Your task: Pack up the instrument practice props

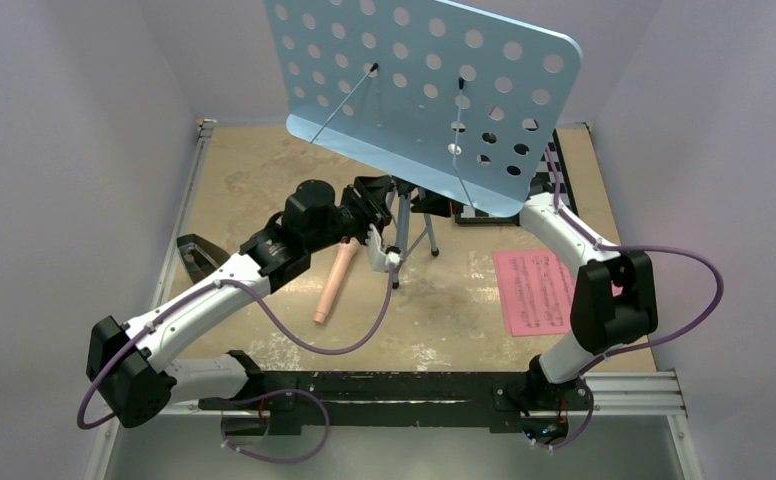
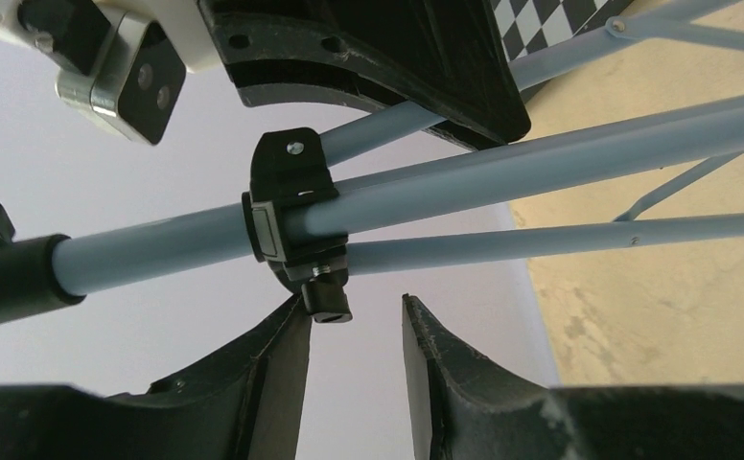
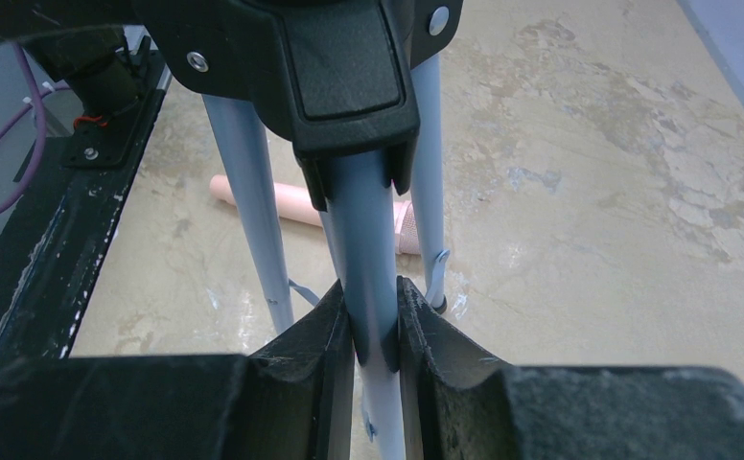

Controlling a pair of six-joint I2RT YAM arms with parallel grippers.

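Observation:
The light-blue perforated music stand (image 1: 424,90) stands on its tripod (image 1: 411,228) at the table's middle back. My right gripper (image 3: 373,297) is shut on the stand's central pole (image 3: 366,230) below a black collar; in the top view it is mostly hidden under the plate. My left gripper (image 2: 355,307) is open, with the black clamp knob (image 2: 328,303) of the tripod collar between its fingertips, close to the left finger; it also shows in the top view (image 1: 384,205). The peach-pink recorder (image 1: 332,286) lies left of the tripod. A pink sheet-music page (image 1: 532,291) lies at the right. The metronome is not clearly in view.
The black-and-white chessboard (image 1: 556,160) lies behind the stand at the back right, mostly hidden by the plate. A dark object (image 1: 196,250) sits at the table's left edge, partly behind my left arm. My right arm's elbow (image 1: 612,296) hangs over the pink page's right side.

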